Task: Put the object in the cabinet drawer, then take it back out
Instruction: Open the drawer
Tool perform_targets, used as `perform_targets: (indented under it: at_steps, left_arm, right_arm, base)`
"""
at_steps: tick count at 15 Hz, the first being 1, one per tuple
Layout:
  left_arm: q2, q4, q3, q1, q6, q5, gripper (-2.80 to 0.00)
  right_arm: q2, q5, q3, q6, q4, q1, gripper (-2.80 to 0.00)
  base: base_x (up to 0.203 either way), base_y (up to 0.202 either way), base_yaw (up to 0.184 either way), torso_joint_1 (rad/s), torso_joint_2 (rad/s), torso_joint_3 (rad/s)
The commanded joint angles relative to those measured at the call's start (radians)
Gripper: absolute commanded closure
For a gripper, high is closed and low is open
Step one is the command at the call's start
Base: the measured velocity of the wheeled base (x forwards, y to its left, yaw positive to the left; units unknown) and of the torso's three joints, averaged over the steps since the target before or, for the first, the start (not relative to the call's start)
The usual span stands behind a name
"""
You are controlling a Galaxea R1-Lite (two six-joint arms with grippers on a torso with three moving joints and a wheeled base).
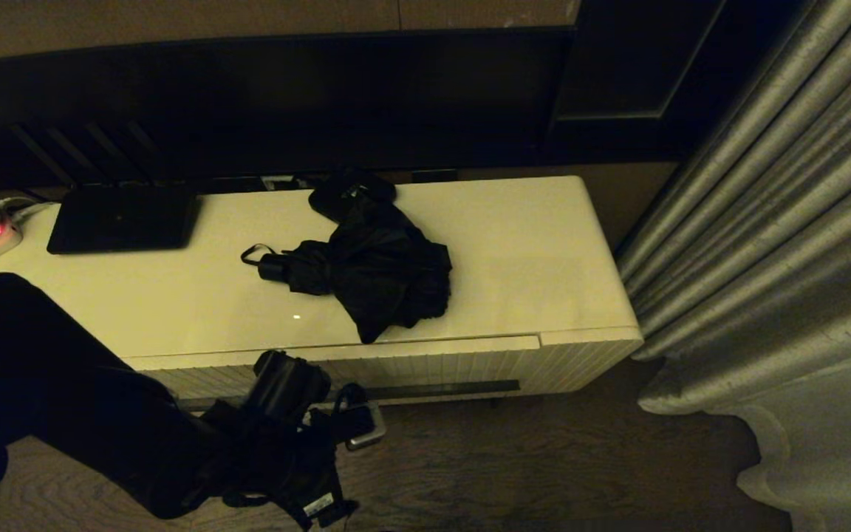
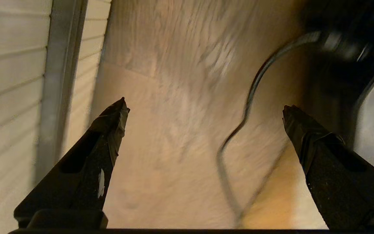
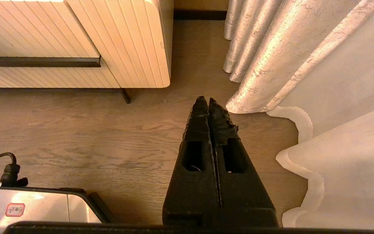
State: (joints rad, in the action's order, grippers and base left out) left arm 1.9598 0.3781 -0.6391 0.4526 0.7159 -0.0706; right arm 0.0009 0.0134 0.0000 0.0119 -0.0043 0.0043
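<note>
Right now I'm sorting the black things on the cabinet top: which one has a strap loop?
The black folding umbrella in the middle: a thin loop sticks out at its handle end. The flat black device at the back left has none.

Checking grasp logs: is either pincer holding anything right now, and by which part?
Nothing is held. The left pincer is open and empty beside the drawer front; the right pincer is shut on nothing. The umbrella lies untouched on the cabinet top.
</note>
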Motion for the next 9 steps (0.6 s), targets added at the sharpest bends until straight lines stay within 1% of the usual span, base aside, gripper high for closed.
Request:
perform_targets:
  at_steps: [1,2,3,4,6,7,9]
  left_arm:
    - [0.008,0.005,-0.007,0.009,-0.021,0.002,-2.8]
    - [0.007,0.007,-0.007,0.009,-0.004,0.006,-2.8]
    - [0.004,0.007,-0.005,0.007,0.041,0.007,-2.8]
    - [0.001,0.007,-0.003,0.005,0.066,0.008,-2.8]
    - [0.0,0.021,0.003,-0.003,0.205,0.023,-2.8]
    - [0.005,0.038,0.005,-0.005,0.242,0.053,-2.8]
    - [0.012,0.093,0.013,-0.01,0.353,0.121,-2.8]
  right_arm:
    - [0.001,0.0,0.0,0.0,0.0,0.0,0.0]
    - [0.001,0.0,0.0,0.0,0.0,0.0,0.0]
    - [0.001,0.0,0.0,0.0,0.0,0.0,0.0]
    - [0.001,0.0,0.0,0.0,0.0,0.0,0.0]
    - [0.001,0.0,0.0,0.0,0.0,0.0,0.0]
    - [0.001,0.0,0.0,0.0,0.0,0.0,0.0]
    - [0.001,0.0,0.0,0.0,0.0,0.0,0.0]
  base:
    - [0.0,0.0,0.0,0.0,0.0,0.0]
    - [0.0,0.0,0.0,0.0,0.0,0.0]
    - [0.0,0.0,0.0,0.0,0.0,0.0]
    - [0.0,0.0,0.0,0.0,0.0,0.0]
    - [0.0,0.0,0.0,0.0,0.0,0.0]
    - [0.0,0.0,0.0,0.0,0.0,0.0]
    - [0.0,0.0,0.0,0.0,0.0,0.0]
